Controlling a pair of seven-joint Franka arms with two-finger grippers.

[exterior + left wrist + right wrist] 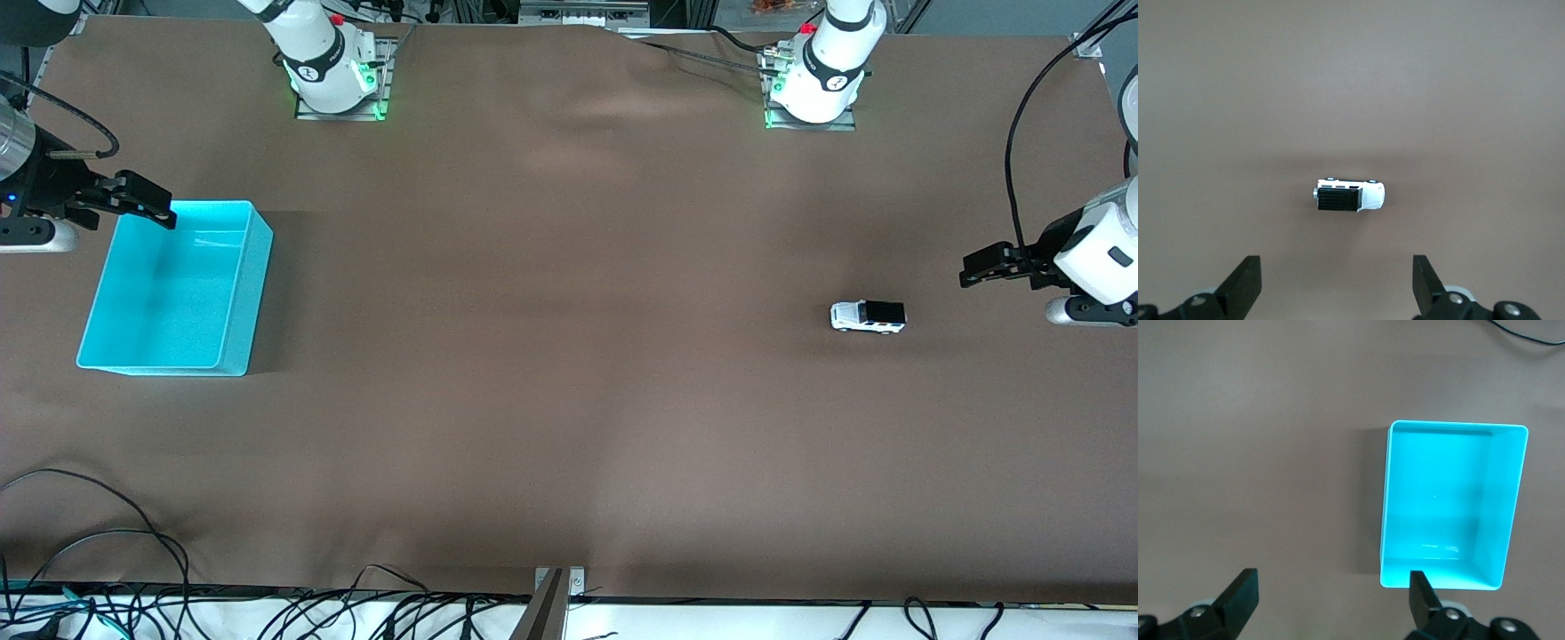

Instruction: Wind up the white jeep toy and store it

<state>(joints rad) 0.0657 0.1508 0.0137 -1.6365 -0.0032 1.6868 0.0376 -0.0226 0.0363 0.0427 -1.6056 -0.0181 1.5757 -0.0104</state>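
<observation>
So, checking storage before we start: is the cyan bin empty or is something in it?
Empty: the cyan bin shows only its bare floor; the white jeep toy sits on the table.

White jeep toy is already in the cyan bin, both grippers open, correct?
No. The white jeep toy sits on the table toward the left arm's end, and the front view shows the cyan bin empty. Left gripper and right gripper are open.

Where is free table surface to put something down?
The brown table lies bare between the cyan plastic bin and the small white jeep toy. The open left gripper hangs beside the jeep; the open right gripper over the bin's corner.
</observation>
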